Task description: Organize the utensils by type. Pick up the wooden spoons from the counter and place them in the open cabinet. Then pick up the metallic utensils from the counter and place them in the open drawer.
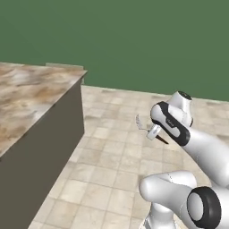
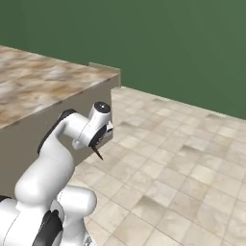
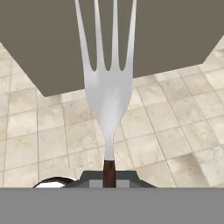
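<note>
My gripper [image 1: 153, 132] is shut on a metallic utensil, a fork [image 3: 107, 87] with a silvery head and a thin dark handle. It hangs in the air over the tiled floor, to the right of the counter [image 1: 27, 98]. In the hand view the fork's tines point at the counter's taupe side panel [image 3: 43, 43]. The fork's head [image 1: 141, 121] juts left of the hand, and its dark handle [image 2: 98, 154] pokes out below the gripper [image 2: 98, 139]. The wooden spoons, the open cabinet and the open drawer are out of view.
The marbled counter [image 2: 43, 86] ends at a corner close to the hand. Beige floor tiles [image 1: 112, 152] stretch away to a green wall [image 1: 134, 40]. The arm's own white links [image 2: 48, 173] rise from below.
</note>
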{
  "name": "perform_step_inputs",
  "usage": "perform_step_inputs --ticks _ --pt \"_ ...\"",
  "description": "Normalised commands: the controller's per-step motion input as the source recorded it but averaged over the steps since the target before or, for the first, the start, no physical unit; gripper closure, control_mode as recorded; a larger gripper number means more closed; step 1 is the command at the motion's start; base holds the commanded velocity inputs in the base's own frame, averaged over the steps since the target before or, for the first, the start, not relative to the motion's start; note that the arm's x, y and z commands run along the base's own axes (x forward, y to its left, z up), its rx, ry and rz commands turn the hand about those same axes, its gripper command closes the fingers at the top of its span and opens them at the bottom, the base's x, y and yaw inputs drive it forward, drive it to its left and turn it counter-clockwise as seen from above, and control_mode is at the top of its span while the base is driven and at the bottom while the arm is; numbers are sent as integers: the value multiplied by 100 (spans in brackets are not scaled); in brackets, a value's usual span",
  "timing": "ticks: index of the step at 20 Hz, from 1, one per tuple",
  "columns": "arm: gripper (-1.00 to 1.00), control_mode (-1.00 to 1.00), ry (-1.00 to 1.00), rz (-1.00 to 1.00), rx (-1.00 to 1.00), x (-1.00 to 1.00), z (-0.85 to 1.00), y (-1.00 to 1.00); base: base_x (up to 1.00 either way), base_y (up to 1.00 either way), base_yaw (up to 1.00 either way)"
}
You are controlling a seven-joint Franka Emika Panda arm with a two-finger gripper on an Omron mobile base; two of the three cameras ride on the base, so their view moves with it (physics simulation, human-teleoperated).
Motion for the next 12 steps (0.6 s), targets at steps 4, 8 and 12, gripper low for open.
perform_step_inputs --ticks 4,8,12 --pt "100 100 0 0 0 0 0 0 100 -28 4" --pt "100 100 0 0 0 0 0 0 100 -26 7" --pt "100 100 0 0 0 0 0 0 100 -25 8"
